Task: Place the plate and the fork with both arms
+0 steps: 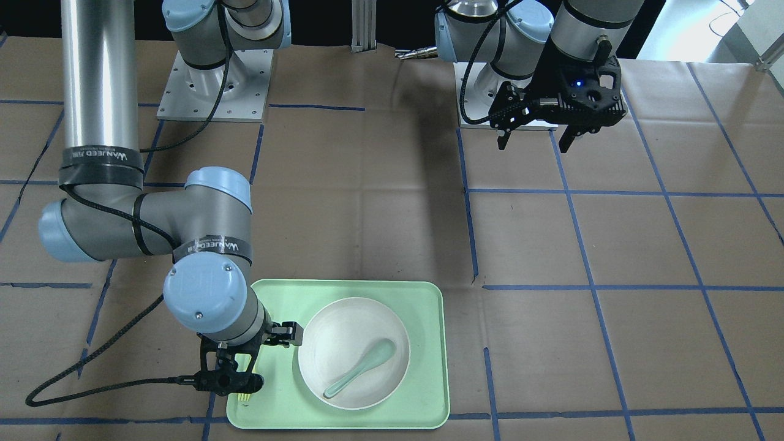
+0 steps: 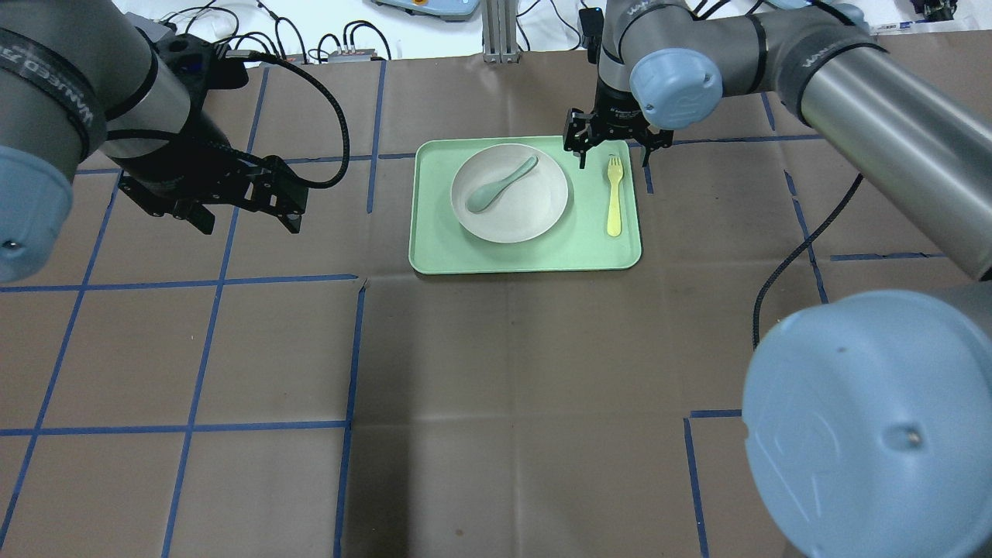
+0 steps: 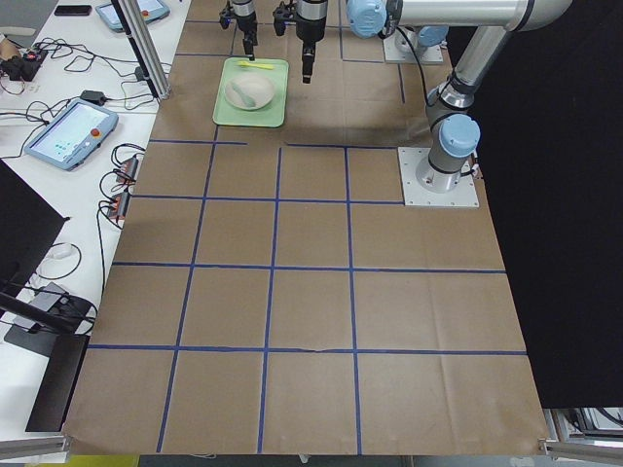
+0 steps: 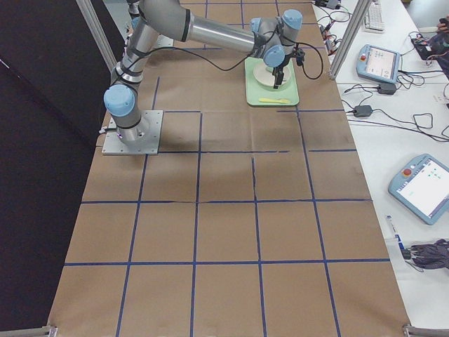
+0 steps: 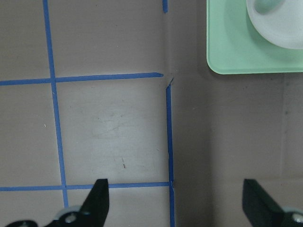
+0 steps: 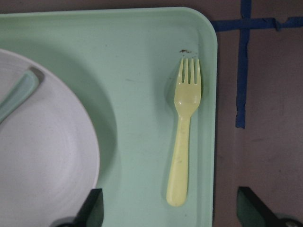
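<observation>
The off-white plate (image 2: 535, 209) lies on the left part of a pale green tray (image 2: 589, 248), with a grey-green spoon (image 2: 500, 184) in it. The pale-yellow fork (image 2: 614, 194) lies on the tray's right strip, tines toward the far edge. My right gripper (image 2: 612, 147) is open and empty, hovering over the fork's handle. In the right wrist view the fork (image 6: 184, 137) lies between the open fingers (image 6: 92, 210), beside the plate (image 6: 42, 161). My left gripper (image 2: 240, 205) is open and empty above bare table, well left of the tray. The left wrist view shows the tray's corner (image 5: 236, 56).
The table is brown paper with a blue tape grid (image 2: 353, 341). The right arm's wrist and gripper hang over the tray's side in the front view and hide most of the fork; only its tines (image 1: 245, 397) show. Cables and pendants lie beyond the far edge.
</observation>
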